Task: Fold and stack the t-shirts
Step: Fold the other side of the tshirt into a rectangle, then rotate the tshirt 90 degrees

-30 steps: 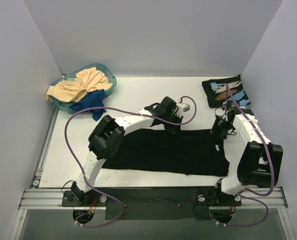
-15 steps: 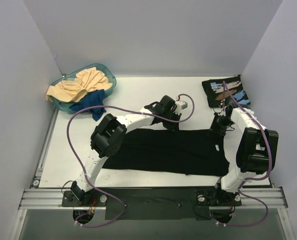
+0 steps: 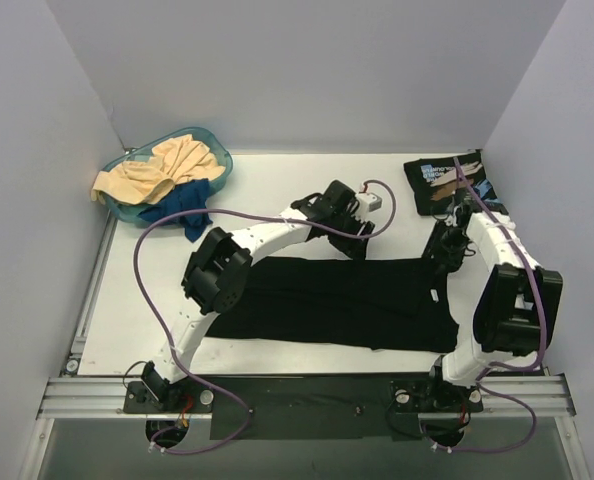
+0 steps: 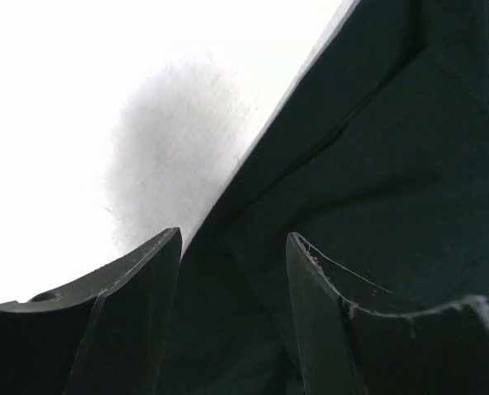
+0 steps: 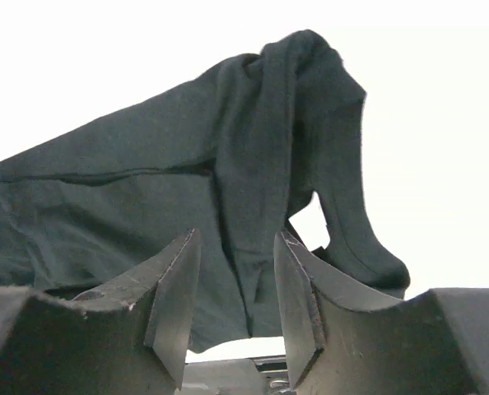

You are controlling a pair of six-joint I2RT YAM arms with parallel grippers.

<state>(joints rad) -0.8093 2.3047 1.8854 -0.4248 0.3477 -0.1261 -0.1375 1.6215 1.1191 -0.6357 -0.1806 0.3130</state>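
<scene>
A plain black t-shirt (image 3: 337, 300) lies across the table as a long folded strip. My left gripper (image 3: 357, 245) hovers at its far edge near the middle. In the left wrist view the left gripper (image 4: 232, 247) is open, with black cloth (image 4: 376, 164) lying loose below the fingers. My right gripper (image 3: 444, 257) is at the strip's far right corner. In the right wrist view the right gripper (image 5: 236, 247) is open, with a raised ridge of the black shirt (image 5: 146, 189) standing between the jaws, not pinched. A folded black printed t-shirt (image 3: 447, 182) lies at the back right.
A teal basin (image 3: 214, 150) at the back left holds a beige shirt (image 3: 157, 172) and a dark blue shirt (image 3: 184, 205) that hangs over its front rim. Grey walls close in the table on three sides. Purple cables loop from both arms.
Both grippers have gone from shut to open and let go of the black shirt's far edge. The left gripper has shifted slightly toward the back right.
</scene>
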